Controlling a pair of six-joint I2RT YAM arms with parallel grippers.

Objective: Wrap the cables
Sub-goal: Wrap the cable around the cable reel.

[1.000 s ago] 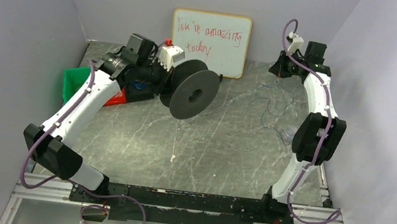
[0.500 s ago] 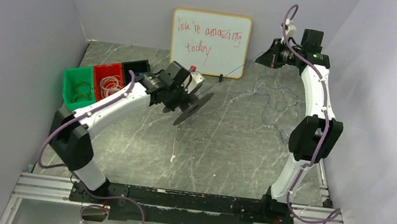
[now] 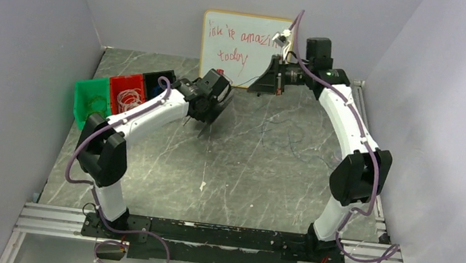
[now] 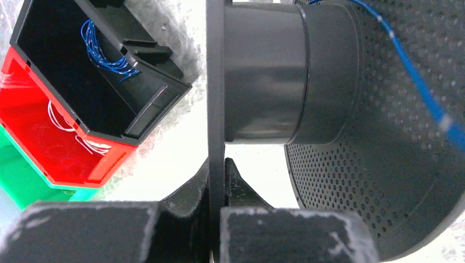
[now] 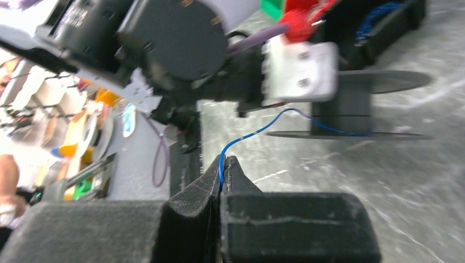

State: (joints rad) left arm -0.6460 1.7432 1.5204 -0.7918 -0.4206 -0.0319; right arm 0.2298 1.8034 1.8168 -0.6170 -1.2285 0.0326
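Nearest us, both arms rise from the rail at the front edge of the counter [image 3: 165,163]. Over the middle of the counter, the left tool [image 4: 215,178] is pressed together on the thin rim of one disc of a dark spool [image 4: 263,71], with the disc's edge standing between the two fingers. The spool's hub sits just beyond the fingers, and its second, perforated disc fills the right side of the left wrist view.

A little farther back and to the right, the right tool [image 5: 221,167] pinches a thin blue cable [image 5: 255,131]. The strand climbs from between the fingertips, arcs across and reaches the spool, where we see it lying over the perforated disc. More of the cable trails loosely over the counter under the right arm.

Beyond the spool, at the far left, three bins stand side by side — a green bin [image 3: 88,102], a red bin [image 3: 121,84] and a black bin [image 4: 145,104]. The black bin holds a bundle of blue cable [image 4: 104,52]; the red one holds white loops [image 4: 90,145].

Farthest back, a whiteboard [image 3: 246,65] with red handwriting leans against the rear wall, just behind the right tool.
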